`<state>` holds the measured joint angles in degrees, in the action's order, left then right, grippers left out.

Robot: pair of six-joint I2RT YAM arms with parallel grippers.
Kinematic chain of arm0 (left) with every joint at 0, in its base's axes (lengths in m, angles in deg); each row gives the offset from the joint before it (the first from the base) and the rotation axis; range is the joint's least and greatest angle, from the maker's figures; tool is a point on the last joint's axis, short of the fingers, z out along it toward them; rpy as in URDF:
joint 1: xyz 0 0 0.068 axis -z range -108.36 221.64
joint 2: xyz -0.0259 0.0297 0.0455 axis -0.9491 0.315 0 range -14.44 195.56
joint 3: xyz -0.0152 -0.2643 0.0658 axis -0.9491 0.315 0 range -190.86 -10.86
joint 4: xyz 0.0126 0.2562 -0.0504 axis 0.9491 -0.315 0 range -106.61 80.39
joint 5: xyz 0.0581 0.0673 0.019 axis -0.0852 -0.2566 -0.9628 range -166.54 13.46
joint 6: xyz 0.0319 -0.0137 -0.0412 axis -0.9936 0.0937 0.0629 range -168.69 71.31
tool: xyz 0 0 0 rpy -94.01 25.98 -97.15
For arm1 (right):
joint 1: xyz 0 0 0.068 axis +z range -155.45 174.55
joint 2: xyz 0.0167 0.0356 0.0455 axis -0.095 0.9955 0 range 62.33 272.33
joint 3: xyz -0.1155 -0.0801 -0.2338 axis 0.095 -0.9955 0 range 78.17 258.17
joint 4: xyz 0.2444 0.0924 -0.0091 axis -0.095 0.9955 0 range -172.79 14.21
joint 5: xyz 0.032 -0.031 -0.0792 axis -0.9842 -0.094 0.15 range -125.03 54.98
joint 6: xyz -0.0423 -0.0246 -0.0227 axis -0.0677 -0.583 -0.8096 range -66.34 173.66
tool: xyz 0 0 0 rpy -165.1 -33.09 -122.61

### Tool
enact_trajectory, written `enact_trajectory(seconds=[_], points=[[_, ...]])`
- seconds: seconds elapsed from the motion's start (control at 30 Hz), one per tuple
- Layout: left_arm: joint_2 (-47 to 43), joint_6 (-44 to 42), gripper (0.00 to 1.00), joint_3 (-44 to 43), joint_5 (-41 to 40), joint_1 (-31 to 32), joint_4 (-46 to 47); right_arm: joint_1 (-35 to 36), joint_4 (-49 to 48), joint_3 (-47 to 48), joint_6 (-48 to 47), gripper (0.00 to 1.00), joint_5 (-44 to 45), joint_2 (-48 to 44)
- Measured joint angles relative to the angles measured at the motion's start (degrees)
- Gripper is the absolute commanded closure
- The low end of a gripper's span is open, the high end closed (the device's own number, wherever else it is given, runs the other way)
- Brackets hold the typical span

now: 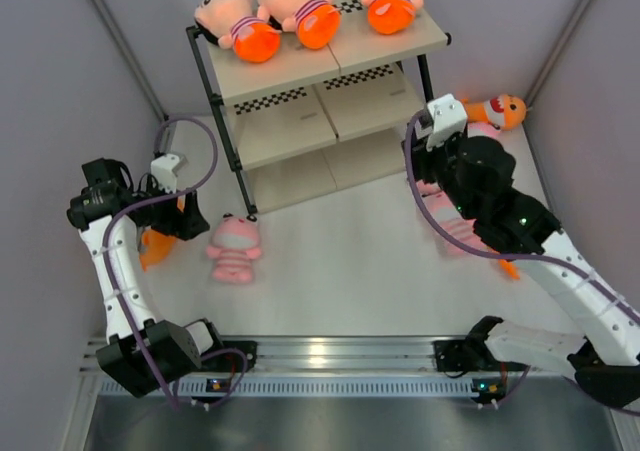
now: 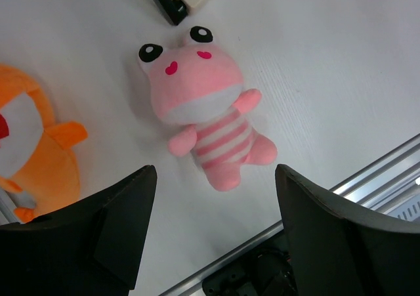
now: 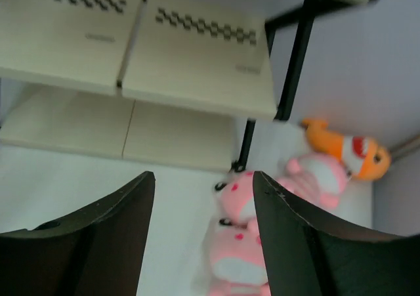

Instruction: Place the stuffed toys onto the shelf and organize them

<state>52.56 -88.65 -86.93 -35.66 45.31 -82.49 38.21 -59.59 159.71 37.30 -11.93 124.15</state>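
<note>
Pink plush toy (image 2: pixel 207 122) lies face up on the desk (image 2: pixel 341 79), centre of the left wrist view, above my spread, empty left fingers (image 2: pixel 118 230). It looks light and squashy; I'd pinch across the striped belly. Right fingers (image 3: pixel 85 243) are also spread, holding nothing.
</note>
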Motion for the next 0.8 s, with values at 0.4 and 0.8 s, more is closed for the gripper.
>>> enact_trajectory(seconds=[0.4, 0.8], points=[[0.0, -0.7, 0.21, 2.8, -0.5, 0.0, 0.0, -31.3, 12.9, -37.7, 42.0, 0.39, -3.3, -1.2], [0.0, -1.9, 0.22, 3.2, -2.9, 0.0, 0.0, -42.1, 2.1, -53.6, 61.2, 0.42, -8.5, -6.3]])
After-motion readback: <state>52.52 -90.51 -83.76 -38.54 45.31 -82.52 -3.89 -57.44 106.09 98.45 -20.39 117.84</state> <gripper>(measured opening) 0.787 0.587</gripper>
